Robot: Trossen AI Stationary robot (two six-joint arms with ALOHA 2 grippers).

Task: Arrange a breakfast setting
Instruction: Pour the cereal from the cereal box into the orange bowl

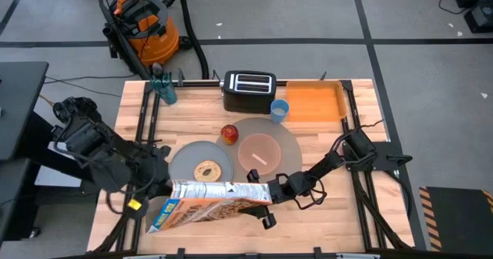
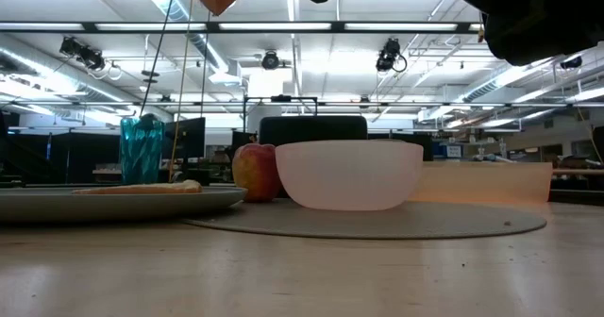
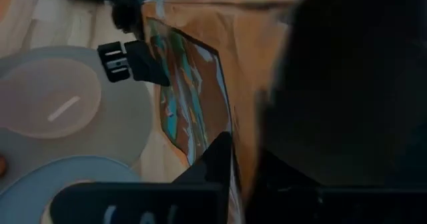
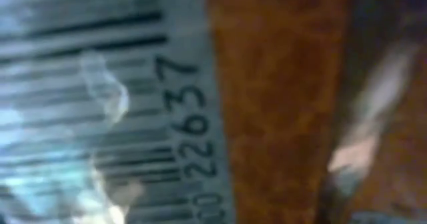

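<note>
Wooden counter [image 1: 323, 147] under both arms, with an orange shop vacuum [image 1: 142, 20] on the floor beyond it. I count one cereal box [image 1: 212, 201] held off the surface near the front edge, lying lengthwise between my two arms. My left pincer [image 1: 158, 183] is nearly shut and opening near its left end, and my right pincer [image 1: 271, 191] is clamped on its right end, the barcode filling that wrist view. Behind the box I count one large grey mat [image 1: 289, 139] carrying one empty pink bowl [image 1: 260, 151]. One red apple [image 1: 229, 133] sits at the mat's left rim. One grey-blue plate [image 1: 185, 160], overlapping the mat's left side, holds one bagel [image 1: 206, 170]. One blue cup [image 1: 280, 110] stands just behind the mat, between one black toaster [image 1: 249, 90] and one orange tray [image 1: 314, 102].
</note>
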